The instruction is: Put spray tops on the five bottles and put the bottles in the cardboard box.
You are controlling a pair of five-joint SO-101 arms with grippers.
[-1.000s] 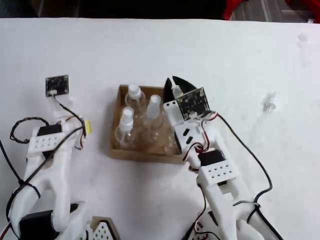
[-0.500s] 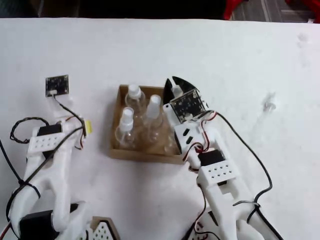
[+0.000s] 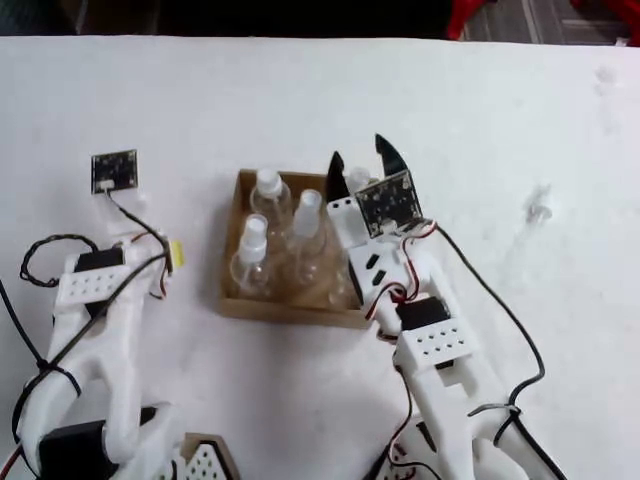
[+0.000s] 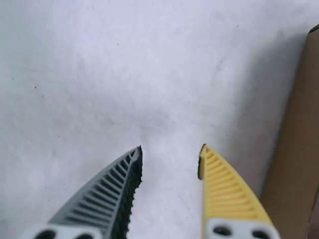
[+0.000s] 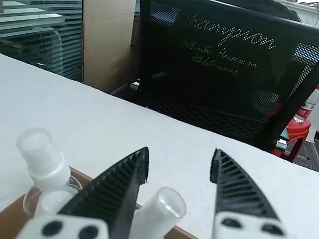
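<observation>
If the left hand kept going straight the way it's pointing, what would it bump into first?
Probably the white table: the left hand, open, points at a bare patch of it. The cardboard box stands off to one side, seemingly out of its line.

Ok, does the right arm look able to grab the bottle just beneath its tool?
Likely yes: the right tool is open, the spray top shows in the gap between its fingers, and nothing blocks it.

The white tabletop (image 3: 480, 120) is lit brightly and evenly. A soft shadow is cast beside the cardboard box (image 4: 299, 149)
</observation>
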